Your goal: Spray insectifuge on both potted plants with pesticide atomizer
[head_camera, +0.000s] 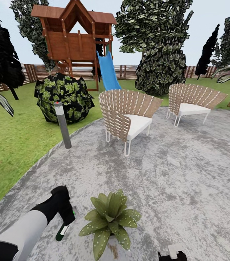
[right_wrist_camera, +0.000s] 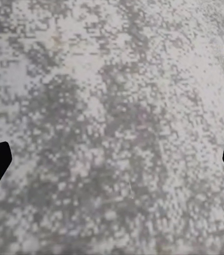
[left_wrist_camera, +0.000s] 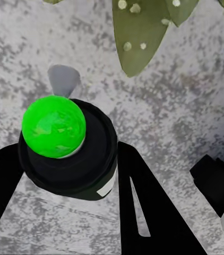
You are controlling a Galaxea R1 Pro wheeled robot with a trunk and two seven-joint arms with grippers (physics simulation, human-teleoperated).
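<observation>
The pesticide atomizer point(head_camera: 62, 230) is a dark green bottle, tilted, hanging just above the grey paved patio point(head_camera: 173, 170). My left gripper point(head_camera: 66, 216) is shut on it. In the left wrist view the bottle point(left_wrist_camera: 67, 154) sits between the two black fingers point(left_wrist_camera: 144, 202), and its near end is a bright green round cap. One potted plant point(head_camera: 109, 217), a rosette of pointed speckled leaves, stands right beside the bottle; a leaf point(left_wrist_camera: 144, 37) shows close ahead. The second potted plant is out of view. My right gripper point(right_wrist_camera: 112, 159) is open over bare paving, its tips at the frame's edges.
A grey lamp post point(head_camera: 63, 127) stands at the patio's edge by the lawn point(head_camera: 9, 145). Two wicker chairs point(head_camera: 127, 116) point(head_camera: 191, 103) sit further back. Behind them are a leafy bush point(head_camera: 64, 96), the wooden playhouse point(head_camera: 77, 36) with blue slide point(head_camera: 107, 70), and the fence.
</observation>
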